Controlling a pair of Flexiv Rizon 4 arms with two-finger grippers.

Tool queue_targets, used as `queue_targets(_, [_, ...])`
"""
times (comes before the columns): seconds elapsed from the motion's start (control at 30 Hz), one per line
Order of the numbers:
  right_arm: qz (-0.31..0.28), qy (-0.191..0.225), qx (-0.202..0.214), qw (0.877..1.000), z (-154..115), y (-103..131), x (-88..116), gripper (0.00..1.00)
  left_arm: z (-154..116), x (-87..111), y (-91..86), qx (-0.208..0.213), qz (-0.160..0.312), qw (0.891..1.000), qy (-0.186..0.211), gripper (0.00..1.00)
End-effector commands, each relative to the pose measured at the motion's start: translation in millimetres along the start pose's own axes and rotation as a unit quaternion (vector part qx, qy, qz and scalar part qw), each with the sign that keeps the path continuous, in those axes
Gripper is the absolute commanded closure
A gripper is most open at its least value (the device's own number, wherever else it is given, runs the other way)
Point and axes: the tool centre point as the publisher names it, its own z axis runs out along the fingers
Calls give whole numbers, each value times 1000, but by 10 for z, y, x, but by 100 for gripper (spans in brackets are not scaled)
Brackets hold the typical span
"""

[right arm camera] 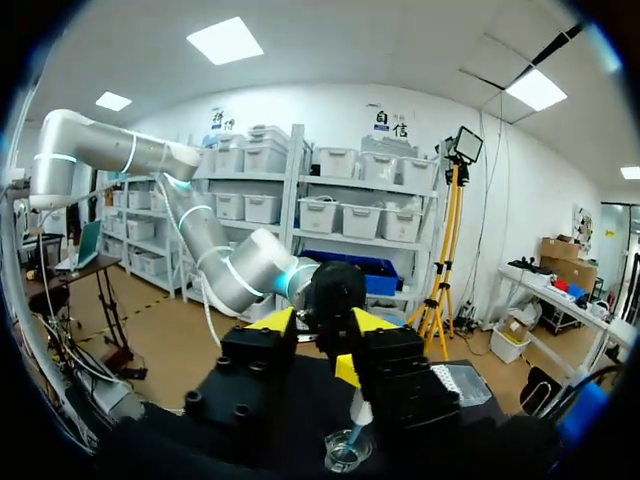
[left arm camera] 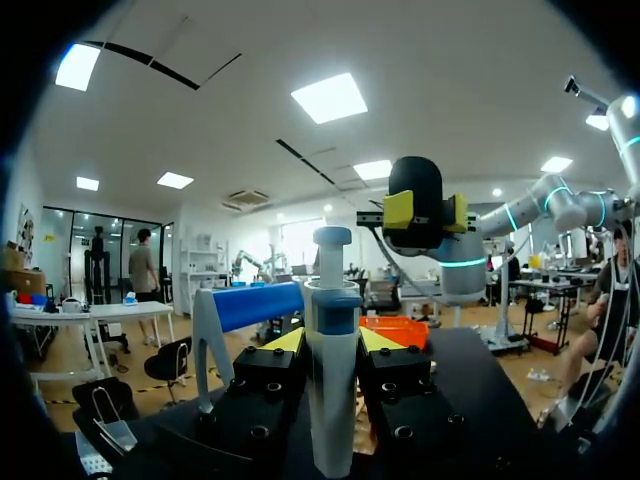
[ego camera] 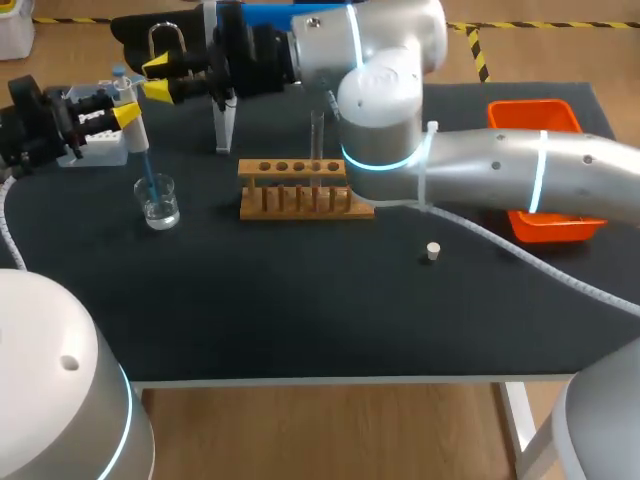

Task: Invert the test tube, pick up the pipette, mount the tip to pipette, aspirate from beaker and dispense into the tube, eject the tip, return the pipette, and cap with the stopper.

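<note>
My left gripper [ego camera: 122,112] is shut on the white pipette [ego camera: 132,125] with a blue cap, holding it upright at the table's far left. The pipette's tip [ego camera: 148,178] dips into the small glass beaker [ego camera: 158,205]. In the left wrist view the pipette [left arm camera: 332,380] stands between my left gripper's [left arm camera: 332,345] fingers. My right gripper [ego camera: 150,78] reaches across from the right and hangs beside the pipette's top, open, nothing between its fingers. My right gripper [right arm camera: 322,325] points about level to the left, higher than the beaker [right arm camera: 345,455]. A test tube [ego camera: 318,135] stands in the wooden rack [ego camera: 300,197]. The white stopper [ego camera: 432,251] lies alone.
An orange bin [ego camera: 530,105] sits at the far right, partly under my right arm. A white and blue pipette stand [ego camera: 225,125] rises behind the rack. A white tip box [ego camera: 100,152] lies below my left gripper. Open tabletop [ego camera: 300,310] stretches to the front edge.
</note>
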Motion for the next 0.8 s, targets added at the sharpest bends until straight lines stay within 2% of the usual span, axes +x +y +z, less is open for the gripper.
queue_targets(0.03, [10, 0, -25, 1000, 172, -25, -109, 100, -10, -14, 6, 2, 0, 1000, 3, 100])
queue_targets(0.43, [23, -2, -48, 999, 343, 27, -224, 100, -10, -14, 6, 2, 0, 1000, 3, 100])
queue_targets(0.8, [41, -12, -58, 997, 438, -17, -355, 100, -10, -14, 6, 2, 0, 1000, 3, 100])
